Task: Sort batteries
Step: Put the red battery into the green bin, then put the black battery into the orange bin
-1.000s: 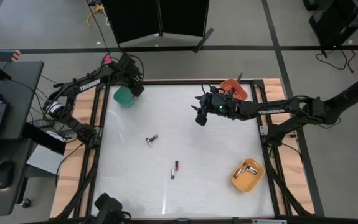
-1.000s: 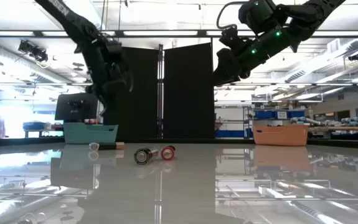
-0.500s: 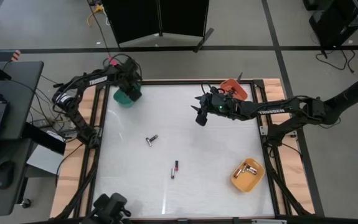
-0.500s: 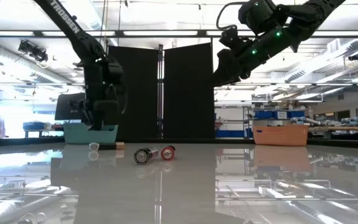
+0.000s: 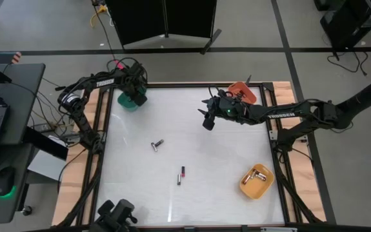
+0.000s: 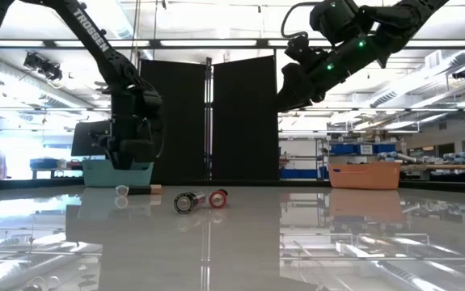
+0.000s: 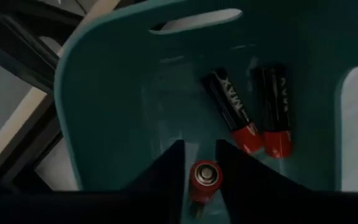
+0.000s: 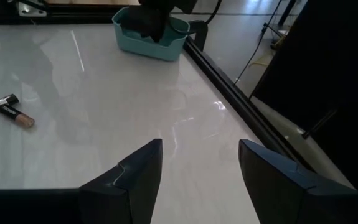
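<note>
My left arm reaches to the upper left of the high view, its left gripper (image 7: 199, 163) lowered into the teal plastic bin (image 5: 131, 100). Its fingers flank a red-ended cylindrical battery (image 7: 204, 177), parted slightly; whether they pinch it, I cannot tell. Two black-and-red batteries (image 7: 251, 111) lie inside. My right gripper (image 8: 197, 163) hangs spread and empty, upper centre.
</note>
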Robot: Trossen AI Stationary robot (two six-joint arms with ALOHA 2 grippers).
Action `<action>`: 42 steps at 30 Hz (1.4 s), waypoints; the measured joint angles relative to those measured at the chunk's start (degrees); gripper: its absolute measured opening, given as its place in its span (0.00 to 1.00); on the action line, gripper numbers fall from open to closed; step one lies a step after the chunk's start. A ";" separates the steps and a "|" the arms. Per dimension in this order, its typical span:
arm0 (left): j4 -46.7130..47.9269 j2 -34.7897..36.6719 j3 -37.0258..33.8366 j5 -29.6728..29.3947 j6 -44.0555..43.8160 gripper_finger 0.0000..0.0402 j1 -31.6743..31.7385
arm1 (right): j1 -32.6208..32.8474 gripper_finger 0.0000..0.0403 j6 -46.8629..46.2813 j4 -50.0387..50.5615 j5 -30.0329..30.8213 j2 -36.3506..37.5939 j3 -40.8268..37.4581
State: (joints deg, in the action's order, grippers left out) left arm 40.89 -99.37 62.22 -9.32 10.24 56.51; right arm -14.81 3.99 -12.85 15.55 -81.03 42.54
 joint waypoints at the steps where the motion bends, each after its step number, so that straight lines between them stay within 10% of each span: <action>1: -0.17 0.00 0.00 -0.02 0.01 0.28 -0.01 | 0.00 0.55 0.02 -0.17 0.00 0.00 -0.01; 7: -2.62 1.12 -0.11 -5.07 0.37 0.36 -2.29 | 0.00 0.53 0.11 -0.34 0.00 -0.01 -0.02; 16: -17.02 9.14 -5.33 -6.00 0.46 0.10 -7.52 | 0.00 0.48 1.69 0.93 -4.18 -0.02 -0.02; 27: -56.38 28.81 -33.16 4.87 -1.73 0.02 -19.85 | 0.74 0.03 2.19 -3.83 -12.49 -2.75 0.38; 42: -79.21 38.25 -48.42 7.06 -4.70 0.02 -35.71 | 8.12 0.08 6.01 4.42 -26.16 -26.87 25.21</action>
State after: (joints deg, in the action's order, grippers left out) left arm -38.33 -61.12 13.80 -2.26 5.54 20.80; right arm -6.68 10.00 -8.43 -10.61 -107.90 67.75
